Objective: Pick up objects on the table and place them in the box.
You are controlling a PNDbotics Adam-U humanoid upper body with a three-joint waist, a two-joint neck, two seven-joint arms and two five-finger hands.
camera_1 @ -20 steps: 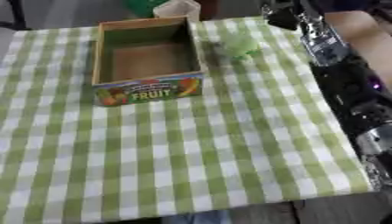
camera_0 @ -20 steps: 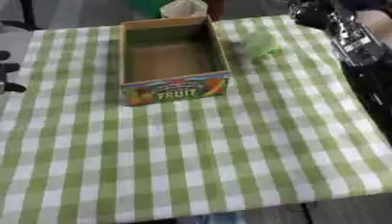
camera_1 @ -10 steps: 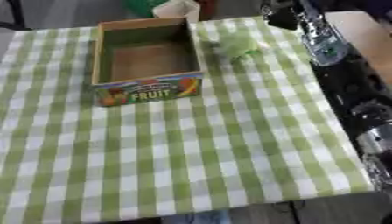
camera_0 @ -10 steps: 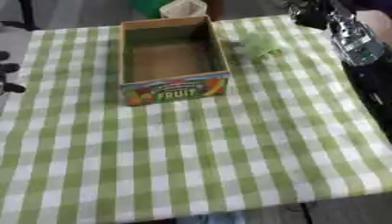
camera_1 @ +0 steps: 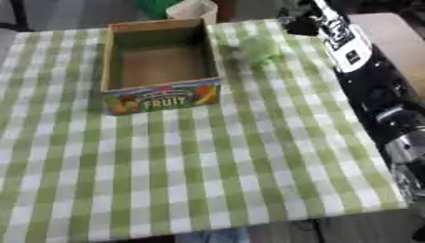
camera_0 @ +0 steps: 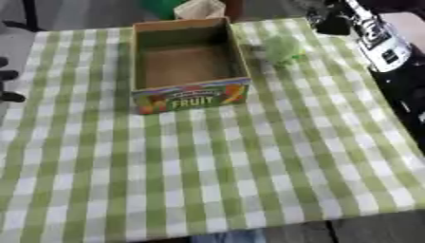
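- While the right arm stretches along the table's right side, the right hand (camera_1: 300, 23) sits at the far right corner, dark and blurred, so I cannot tell whether its fingers are straight or curled.
- Compared with a second ago, that hand looks barely moved; it remains just beyond the small pale green rounded object (camera_0: 282, 47), apart from it as far as I can see.
- This green object lies on the green-and-white checked tablecloth (camera_0: 207, 166), just beside the right wall of the open cardboard box with a "FRUIT" label (camera_0: 189, 97), which looks empty.
- Nothing has been lifted yet, so the pick is, in my judgement, still at the reaching stage.
- At the left edge, dark fingers of the left hand (camera_0: 6, 76) show, idle; their state is unclear.
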